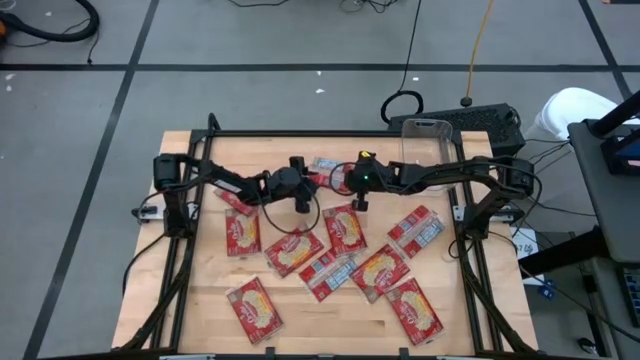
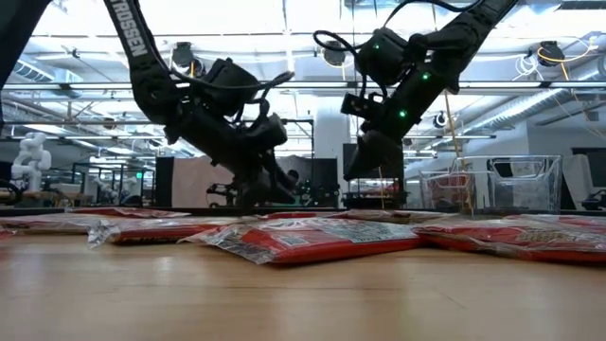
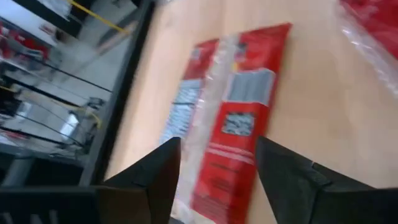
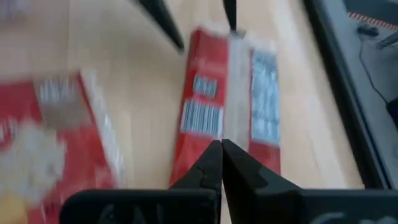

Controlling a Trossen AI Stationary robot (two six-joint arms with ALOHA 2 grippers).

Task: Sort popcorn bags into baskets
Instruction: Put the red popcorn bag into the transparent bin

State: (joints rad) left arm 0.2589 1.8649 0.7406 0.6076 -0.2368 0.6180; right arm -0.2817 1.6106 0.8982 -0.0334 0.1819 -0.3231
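We are hovering our left gripper (image 3: 217, 180), fingers spread wide, straddling a face-down popcorn bag (image 3: 233, 112) to pinch it, while our right gripper (image 4: 221, 163), pinched shut and empty, is waiting just above that bag.

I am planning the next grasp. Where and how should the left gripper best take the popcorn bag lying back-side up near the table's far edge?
Probably from above, across the short end of the bag nearest the open left gripper. The bag lies flat, printed back up, with a raised centre seam; pinching that seam or the end edge seems easiest.
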